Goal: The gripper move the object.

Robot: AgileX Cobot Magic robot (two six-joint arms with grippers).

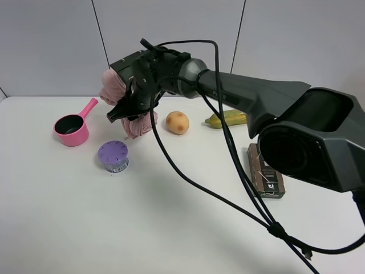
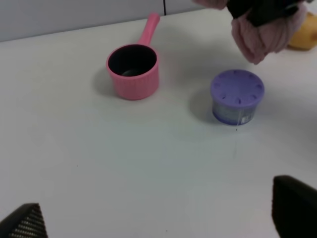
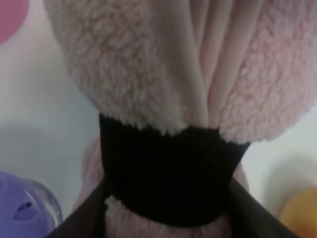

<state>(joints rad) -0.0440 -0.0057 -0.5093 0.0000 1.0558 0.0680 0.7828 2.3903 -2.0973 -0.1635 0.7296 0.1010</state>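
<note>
The dusty-pink fluffy towel bundle (image 1: 141, 124) hangs at the back left of the white table, pinched between my right gripper's black fingers (image 3: 168, 173). My right gripper (image 1: 128, 108) reaches across from the right and is shut on the bundle; in the right wrist view its closed black fingers show across the middle of the bundle. The bundle's lower end (image 2: 262, 37) hangs close above the table beside the purple container. My left gripper (image 2: 158, 218) is open and empty, its fingertips (image 2: 294, 208) wide apart well above the table in front of the pot. The left arm is out of the exterior view.
A bright pink pot (image 1: 71, 128) with a handle stands at the left. A purple lidded container (image 1: 113, 156) sits in front of the bundle. An orange-yellow fruit (image 1: 177, 122), a yellow-green item (image 1: 228, 119) and a dark box (image 1: 266, 171) lie to the right. Black cables (image 1: 228, 148) hang across the middle.
</note>
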